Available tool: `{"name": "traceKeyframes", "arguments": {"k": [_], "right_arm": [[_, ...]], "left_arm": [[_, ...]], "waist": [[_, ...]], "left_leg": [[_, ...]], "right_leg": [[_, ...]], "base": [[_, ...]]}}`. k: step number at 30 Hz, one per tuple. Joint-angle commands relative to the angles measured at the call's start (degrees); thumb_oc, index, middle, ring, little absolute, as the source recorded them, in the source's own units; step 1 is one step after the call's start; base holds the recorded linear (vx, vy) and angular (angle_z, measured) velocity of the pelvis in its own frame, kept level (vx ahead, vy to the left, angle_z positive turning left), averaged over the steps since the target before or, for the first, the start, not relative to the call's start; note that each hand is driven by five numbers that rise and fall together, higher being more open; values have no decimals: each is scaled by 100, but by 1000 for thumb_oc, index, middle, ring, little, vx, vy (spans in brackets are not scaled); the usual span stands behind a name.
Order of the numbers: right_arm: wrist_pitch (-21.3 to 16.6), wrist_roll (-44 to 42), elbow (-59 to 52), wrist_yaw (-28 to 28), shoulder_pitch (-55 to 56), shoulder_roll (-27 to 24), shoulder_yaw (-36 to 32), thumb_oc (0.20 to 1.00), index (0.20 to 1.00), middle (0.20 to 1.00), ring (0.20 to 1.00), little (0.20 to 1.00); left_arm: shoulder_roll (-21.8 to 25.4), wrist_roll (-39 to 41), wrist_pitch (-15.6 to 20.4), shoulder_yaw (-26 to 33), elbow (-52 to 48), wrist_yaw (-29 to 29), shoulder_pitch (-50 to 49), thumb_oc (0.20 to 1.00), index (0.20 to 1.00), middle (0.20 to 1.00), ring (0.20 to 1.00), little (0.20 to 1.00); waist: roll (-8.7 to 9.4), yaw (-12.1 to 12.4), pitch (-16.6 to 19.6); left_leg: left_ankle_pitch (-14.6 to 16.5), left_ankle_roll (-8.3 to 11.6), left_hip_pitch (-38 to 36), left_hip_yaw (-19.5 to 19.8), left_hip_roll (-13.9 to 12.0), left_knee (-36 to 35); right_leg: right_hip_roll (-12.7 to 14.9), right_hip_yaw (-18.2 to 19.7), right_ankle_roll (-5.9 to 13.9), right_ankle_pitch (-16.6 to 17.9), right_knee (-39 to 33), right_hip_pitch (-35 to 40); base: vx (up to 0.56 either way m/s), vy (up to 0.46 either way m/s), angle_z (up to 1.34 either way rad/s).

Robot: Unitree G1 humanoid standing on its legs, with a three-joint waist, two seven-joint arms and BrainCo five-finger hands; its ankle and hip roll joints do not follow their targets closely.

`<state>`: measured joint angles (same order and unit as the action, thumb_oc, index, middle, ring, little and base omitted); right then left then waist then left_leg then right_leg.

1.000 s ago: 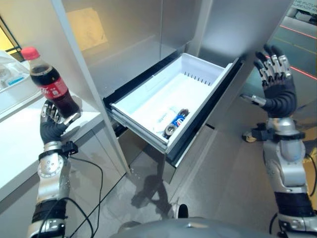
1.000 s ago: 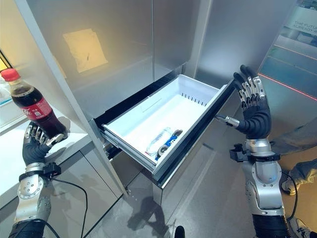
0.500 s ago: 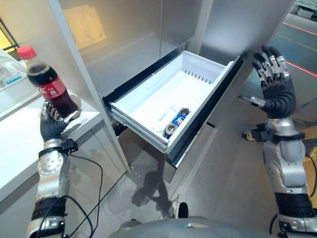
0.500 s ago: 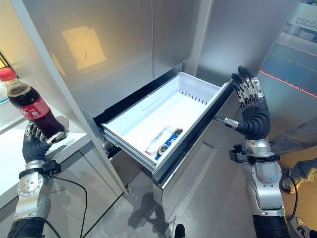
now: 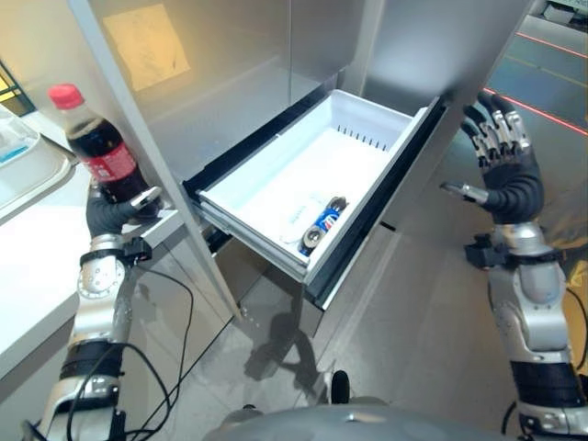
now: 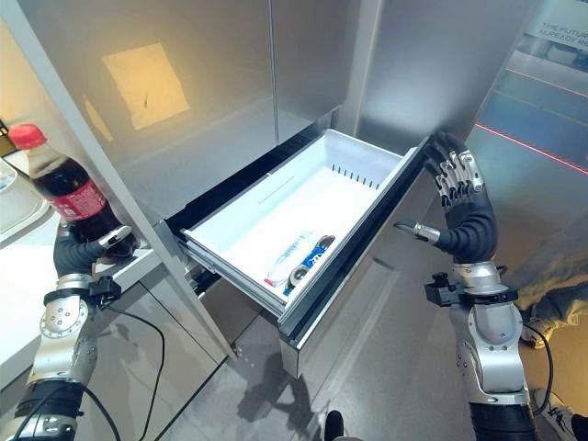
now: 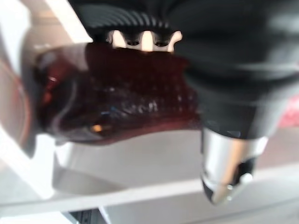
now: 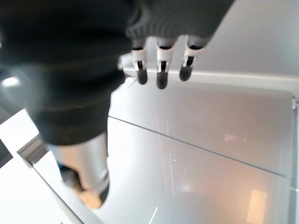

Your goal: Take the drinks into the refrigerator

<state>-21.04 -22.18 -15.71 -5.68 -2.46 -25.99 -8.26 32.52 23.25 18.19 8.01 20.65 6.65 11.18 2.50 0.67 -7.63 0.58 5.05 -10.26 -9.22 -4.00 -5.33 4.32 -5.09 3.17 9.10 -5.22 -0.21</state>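
Note:
A cola bottle [image 5: 99, 156] with a red cap stands upright in my left hand [image 5: 118, 209], whose fingers curl round its lower part above the white counter's corner; the dark bottle [image 7: 117, 102] fills the left wrist view. The refrigerator's white drawer [image 5: 358, 138] is pulled out in the middle. In it lie a clear bottle [image 5: 303, 220] and a blue can [image 5: 322, 225] near the front wall. My right hand [image 5: 505, 165] is raised to the right of the drawer's front, fingers spread and holding nothing.
The white counter [image 5: 37, 248] runs along the left with a clear tray [image 5: 28, 161] on it. Steel refrigerator doors [image 5: 230, 55] rise behind the drawer. A person's leg [image 6: 560, 276] shows at the far right on the grey floor.
My left hand has carried the bottle right, toward the refrigerator's side panel, and set it more upright. The right hand has stayed raised beside the drawer.

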Motion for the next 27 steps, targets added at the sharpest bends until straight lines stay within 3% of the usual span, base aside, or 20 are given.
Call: {"name": "traceKeyframes", "arguments": {"k": [1, 9, 10, 12, 13, 27], "right_arm": [[-171, -244, -637, -34, -194, -169, -190, 1000, 1000, 1000, 1000, 1000], [-156, -211, -615, -58, -155, -163, -184, 1000, 1000, 1000, 1000, 1000], [-160, -207, -622, -61, -155, -157, -191, 1000, 1000, 1000, 1000, 1000], [-155, -211, -630, -62, -148, -151, -215, 1000, 1000, 1000, 1000, 1000], [-156, -207, -637, -62, -146, -143, -223, 1000, 1000, 1000, 1000, 1000], [-184, -193, -616, -54, -182, -104, -273, 1000, 1000, 1000, 1000, 1000]], "left_arm": [[353, -212, 198, -125, 400, -21, 845, 1000, 1000, 1000, 1000, 1000], [314, -305, 161, -254, 490, -38, 972, 1000, 1000, 1000, 1000, 1000], [281, -304, 160, -255, 496, -30, 965, 620, 620, 620, 620, 620], [256, -289, 153, -247, 498, -56, 933, 253, 253, 253, 253, 253], [244, -295, 144, -235, 500, -59, 915, 200, 200, 200, 200, 200], [44, -275, 229, -102, 345, -48, 633, 200, 200, 200, 200, 200]], "waist": [[-73, -120, -139], [-73, -145, -117], [-74, -150, -115], [-81, -154, -112], [-80, -153, -109], [-56, -118, -108]], "left_leg": [[429, -397, -62, 333, 251, 33], [438, -399, -80, 325, 251, 33], [439, -399, -81, 320, 251, 33], [441, -401, -84, 311, 252, 33], [444, -403, -88, 308, 251, 33], [457, -417, -85, 296, 251, 33]], "right_leg": [[19, 8, 279, -828, 659, 390], [7, 20, 281, -839, 669, 400], [8, 21, 282, -839, 669, 402], [13, 31, 283, -836, 671, 401], [11, 29, 282, -839, 671, 401], [-18, 31, 273, -862, 706, 377]], "base": [[0, 0, 0], [0, 0, 0], [0, 0, 0], [0, 0, 0], [0, 0, 0], [0, 0, 0]]}}
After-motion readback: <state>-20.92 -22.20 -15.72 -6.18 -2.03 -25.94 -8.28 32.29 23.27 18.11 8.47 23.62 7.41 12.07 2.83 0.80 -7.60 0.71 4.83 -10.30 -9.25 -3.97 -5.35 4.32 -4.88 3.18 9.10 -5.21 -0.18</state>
